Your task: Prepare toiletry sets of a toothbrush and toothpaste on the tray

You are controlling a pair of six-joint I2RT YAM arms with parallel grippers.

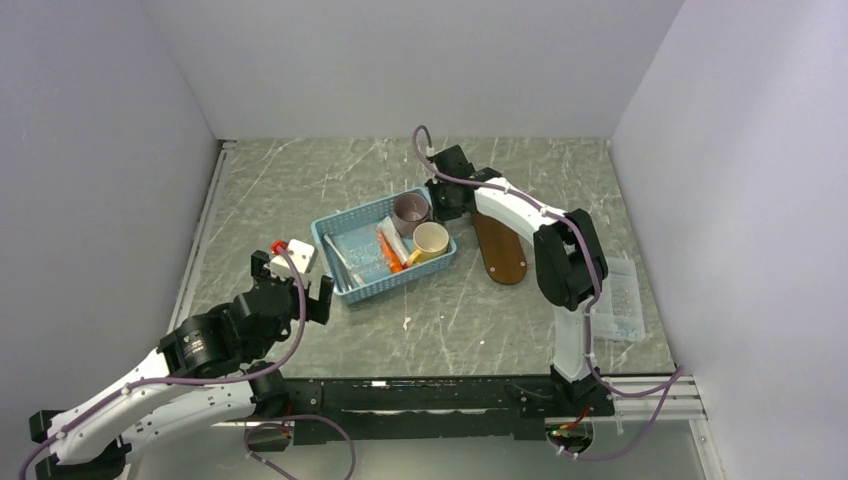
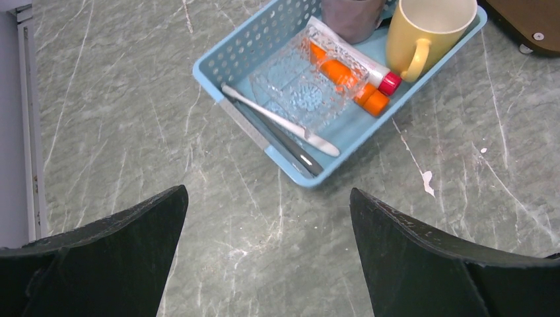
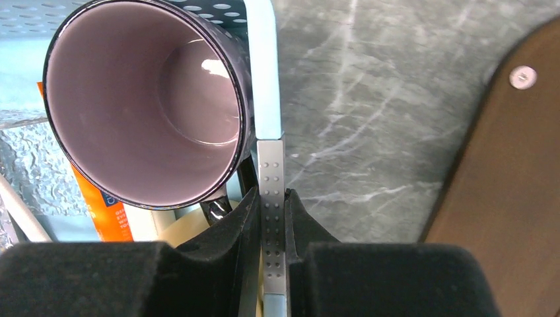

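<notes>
Toothbrush (image 2: 280,122): one white, lying flat in the basket (image 2: 238,49) along its near-left wall. A darker slim stick lay just beside it.
Toothpaste (image 2: 343,74): orange tube with an orange cap, also inside the basket, partly under a clear glass dish (image 2: 297,92). A second tube (image 2: 380,76), white with a red cap, lay against it.
The orange tube's print showed in the right wrist view but was unreadable.
Tray (image 1: 503,255): flat on the table (image 2: 132,132) just right of the basket, not touching it.
Mugs: two at the basket's far end, one purple (image 3: 145,99) and one yellow (image 2: 429,33).
Right gripper (image 3: 272,198): fingers (image 3: 244,218) pressed nearly together, pinching the basket's rim beside the purple mug.
Left gripper (image 2: 267,193): fingers spread wide, holding nothing, hovering over the table off the basket's near-left corner.
</notes>
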